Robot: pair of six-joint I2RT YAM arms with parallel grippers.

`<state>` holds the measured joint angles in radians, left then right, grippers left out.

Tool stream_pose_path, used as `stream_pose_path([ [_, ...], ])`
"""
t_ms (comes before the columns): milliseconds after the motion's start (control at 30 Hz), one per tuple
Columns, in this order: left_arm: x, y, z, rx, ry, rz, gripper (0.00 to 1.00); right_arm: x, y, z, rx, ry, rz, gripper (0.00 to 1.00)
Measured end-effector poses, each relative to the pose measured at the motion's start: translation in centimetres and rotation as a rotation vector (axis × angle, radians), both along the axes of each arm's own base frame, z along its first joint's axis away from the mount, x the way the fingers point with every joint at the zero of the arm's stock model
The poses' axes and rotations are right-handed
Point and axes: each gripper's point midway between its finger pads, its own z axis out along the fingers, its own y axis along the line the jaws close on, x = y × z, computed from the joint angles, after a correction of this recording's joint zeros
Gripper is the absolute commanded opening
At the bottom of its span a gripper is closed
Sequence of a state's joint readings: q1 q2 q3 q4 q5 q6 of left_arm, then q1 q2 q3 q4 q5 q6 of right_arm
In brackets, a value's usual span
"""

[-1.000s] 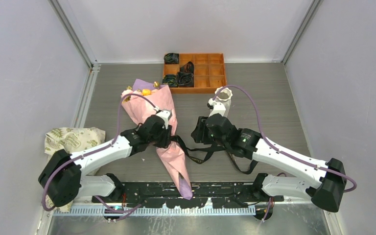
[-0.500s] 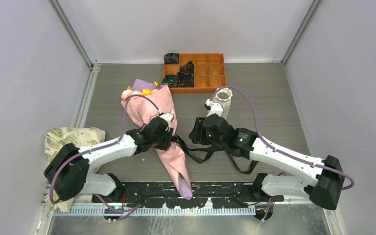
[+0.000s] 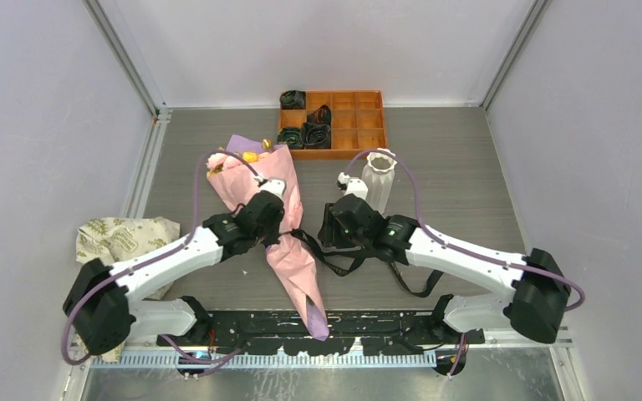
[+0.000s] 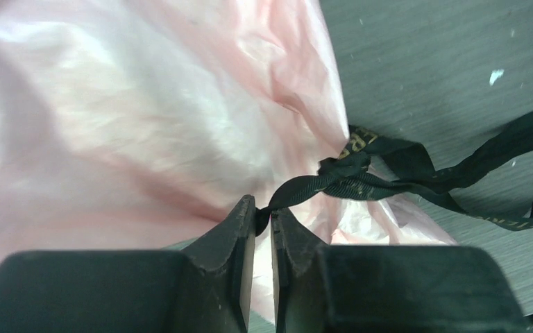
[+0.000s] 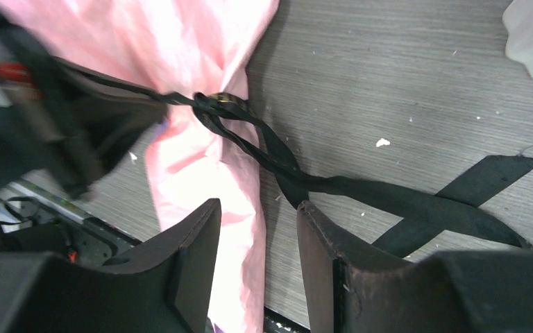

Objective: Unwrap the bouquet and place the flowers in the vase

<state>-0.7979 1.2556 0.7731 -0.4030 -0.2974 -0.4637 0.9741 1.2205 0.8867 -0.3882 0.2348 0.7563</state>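
Observation:
The bouquet [image 3: 297,267], a pink and purple paper cone, lies on the table with its tip toward the arms. Yellow and pink flowers [image 3: 249,156] show at its wide far end. A black ribbon [image 3: 334,266] is knotted around its middle, and its loose tails trail to the right. My left gripper [image 4: 263,211] is shut on a strand of the ribbon [image 4: 361,180] just beside the knot, over the pink paper [image 4: 146,104]. My right gripper [image 5: 258,208] hangs open above the paper's edge and the ribbon tails [image 5: 388,194], gripping nothing. The white ribbed vase [image 3: 377,177] stands upright just beyond the right wrist.
An orange compartment tray [image 3: 382,121] with dark fabric coils [image 3: 309,134] sits at the back. A beige leaf-print cloth [image 3: 121,238] lies at the left edge by the left arm's base. Grey walls enclose the table on three sides.
The left jaws have closed onto the ribbon strand. The right arm has shifted slightly left toward the bouquet's knot, uncovering more of the vase behind it.

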Motion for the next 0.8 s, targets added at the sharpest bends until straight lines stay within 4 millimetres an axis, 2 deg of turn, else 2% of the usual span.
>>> stream_pose_path([
  [100,0.3,1.0,3.4,-0.024,-0.065,0.054,0.15,0.1,0.8,-1.9,-0.040,0.041,0.015,0.50],
  [200,0.2,2.0,6.4,-0.050,-0.110,0.106,0.15,0.3,2.0,-2.7,-0.062,0.063,0.035,0.51],
  [333,-0.3,3.4,8.8,-0.070,-0.146,0.152,0.18,0.7,4.1,-2.6,-0.067,0.061,0.067,0.51],
  [433,-0.6,3.7,9.9,-0.087,-0.161,0.151,0.23,1.2,5.8,-2.2,-0.061,0.052,0.084,0.51],
  [500,-0.8,3.3,9.6,-0.097,-0.145,0.129,0.27,1.4,6.4,-2.2,-0.064,0.048,0.086,0.51],
  [567,-1.1,2.3,8.5,-0.108,-0.109,0.089,0.34,1.5,6.2,-2.4,-0.078,0.044,0.078,0.51],
  [700,-1.9,1.0,4.6,-0.080,-0.025,0.010,0.43,1.8,5.3,-2.3,-0.098,0.025,0.047,0.51],
  [800,-2.4,0.4,2.0,-0.050,0.024,-0.040,0.48,1.5,3.6,-1.8,-0.104,0.000,0.018,0.53],
])
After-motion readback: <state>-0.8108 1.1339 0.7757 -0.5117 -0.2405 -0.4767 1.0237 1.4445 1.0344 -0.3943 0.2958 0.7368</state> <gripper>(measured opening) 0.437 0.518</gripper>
